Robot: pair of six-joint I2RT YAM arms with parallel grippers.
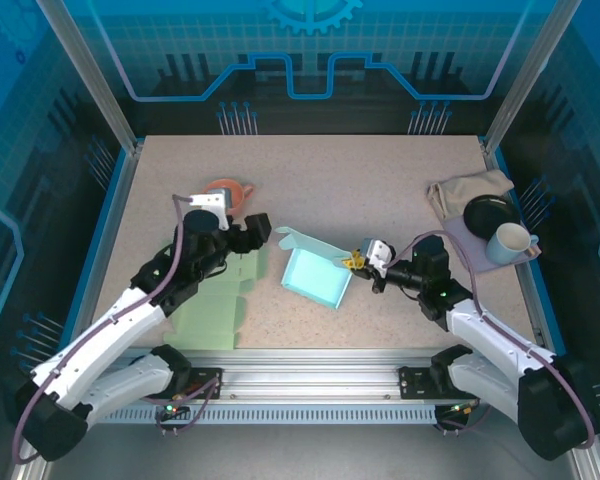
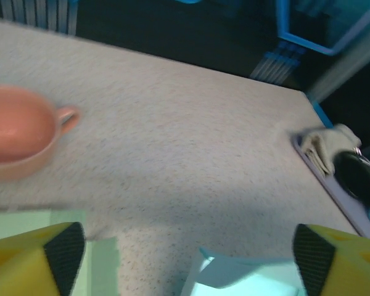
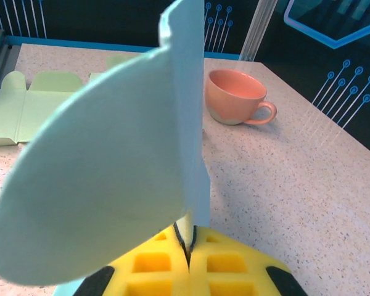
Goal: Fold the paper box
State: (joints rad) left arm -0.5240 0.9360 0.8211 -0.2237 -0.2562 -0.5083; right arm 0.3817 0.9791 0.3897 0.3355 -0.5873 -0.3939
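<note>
At mid-table, the right hand [image 1: 357, 261] clamps an edge of the paper box [image 1: 315, 278]; the left hand [image 1: 265, 233] gapes nearby.

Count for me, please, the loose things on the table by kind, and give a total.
Paper boxes: 2 (light blue box, flat green box)
Cups: 2 (pink cup, pale mug)
Cloths: 1 (beige cloth)
Dishes: 1 (black dish)
Mats: 1 (purple mat)
Total: 7
</note>
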